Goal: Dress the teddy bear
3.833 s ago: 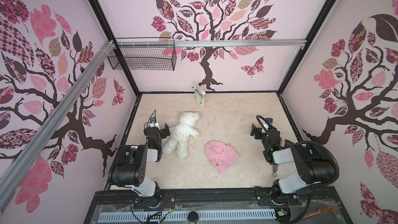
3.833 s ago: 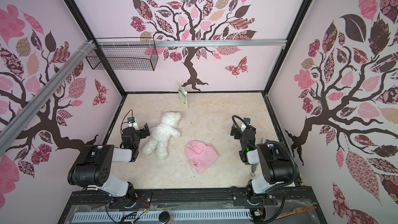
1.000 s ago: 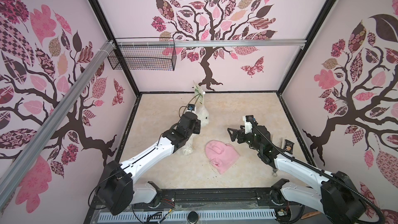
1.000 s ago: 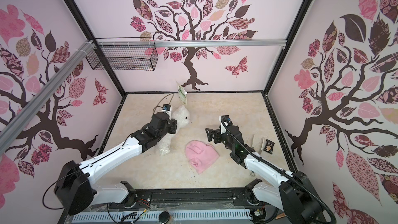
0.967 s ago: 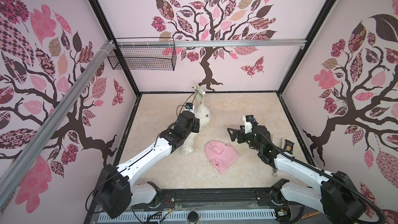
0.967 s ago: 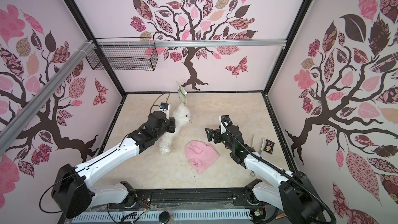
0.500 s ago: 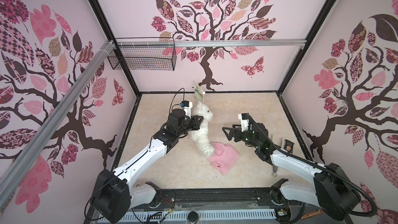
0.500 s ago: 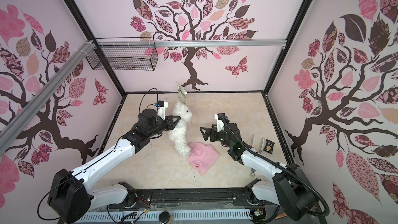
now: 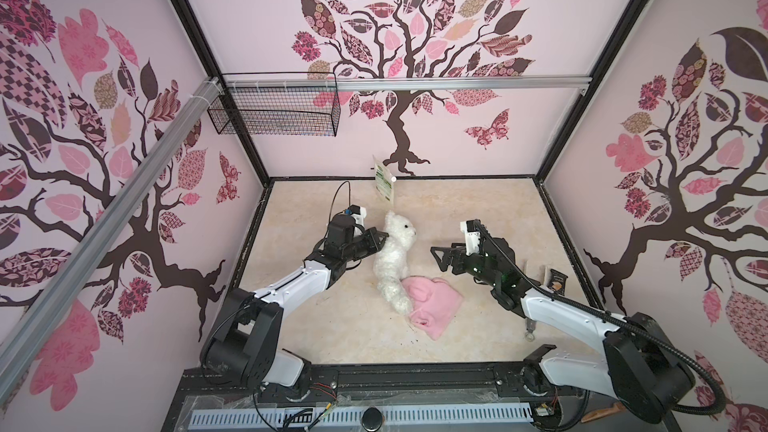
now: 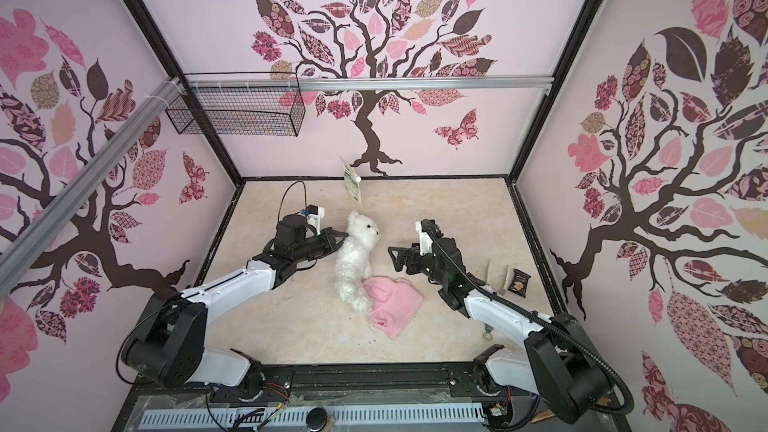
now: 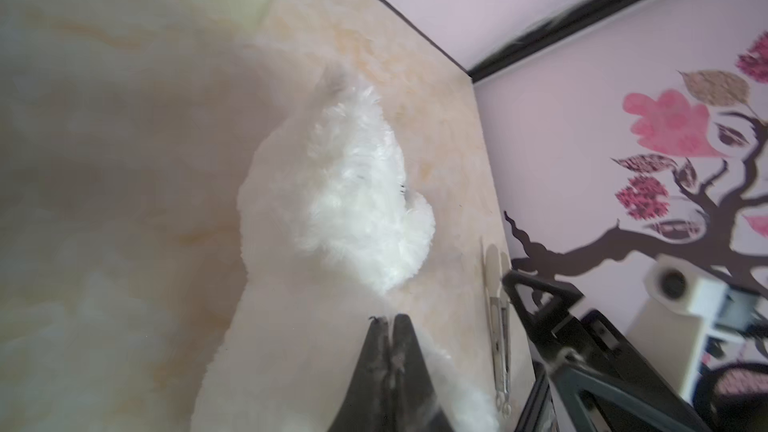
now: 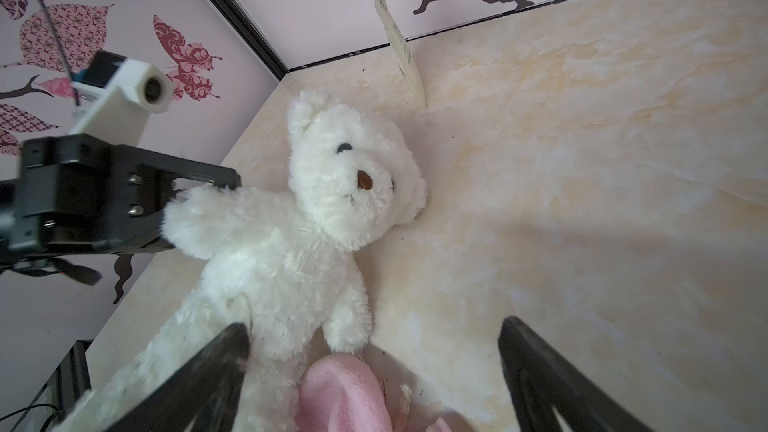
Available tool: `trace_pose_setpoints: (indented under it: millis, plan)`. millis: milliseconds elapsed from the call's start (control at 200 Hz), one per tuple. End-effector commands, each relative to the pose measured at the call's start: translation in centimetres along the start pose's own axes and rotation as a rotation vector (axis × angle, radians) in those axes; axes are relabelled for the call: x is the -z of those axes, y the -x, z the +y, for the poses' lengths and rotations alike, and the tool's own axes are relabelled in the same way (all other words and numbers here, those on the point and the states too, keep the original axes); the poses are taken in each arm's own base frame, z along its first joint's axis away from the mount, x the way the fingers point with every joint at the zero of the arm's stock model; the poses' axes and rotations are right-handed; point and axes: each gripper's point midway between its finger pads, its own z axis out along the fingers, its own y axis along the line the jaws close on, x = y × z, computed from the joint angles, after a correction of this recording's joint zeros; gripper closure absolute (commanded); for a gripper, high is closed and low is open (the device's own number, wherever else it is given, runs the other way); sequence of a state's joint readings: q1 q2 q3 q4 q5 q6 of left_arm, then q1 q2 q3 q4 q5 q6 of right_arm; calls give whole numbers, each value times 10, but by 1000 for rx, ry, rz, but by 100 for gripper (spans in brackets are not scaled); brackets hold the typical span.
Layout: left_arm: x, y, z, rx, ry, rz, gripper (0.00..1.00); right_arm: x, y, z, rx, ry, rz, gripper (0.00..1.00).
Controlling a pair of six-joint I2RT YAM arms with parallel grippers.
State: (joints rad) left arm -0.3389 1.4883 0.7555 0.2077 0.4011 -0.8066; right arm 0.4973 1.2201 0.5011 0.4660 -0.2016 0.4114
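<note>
The left gripper [image 9: 380, 238] sits against the teddy bear [image 9: 394, 254] at its raised arm; the tips look nearly together in its wrist view, but whether fur is pinched between them I cannot tell. The bear lies tipped on its side mid-floor, head toward the back wall, one leg resting on the pink top [image 9: 432, 301]. It looks light, soft and squashy — fur likely to slip, limbs floppy — so a deep pinch on an arm or the torso seems safest. The right gripper [image 9: 439, 257] hovers beside it, jaws spread wide, holding nothing.
</note>
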Motion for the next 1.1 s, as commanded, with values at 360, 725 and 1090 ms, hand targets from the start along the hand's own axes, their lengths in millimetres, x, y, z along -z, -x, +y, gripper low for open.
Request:
trace_pose_setpoints:
  millis: [360,725,1090]
  plan:
    - [68,32,84,71,213,-239,22,3,-21,-5,-20,7,45,3]
    - [31,-6,53,-104,184,-66,3,-23,-36,15,-122,140,111,6]
    - [-18,-36,63,27,73,74,37,-99,-84,39,-121,198,335,17]
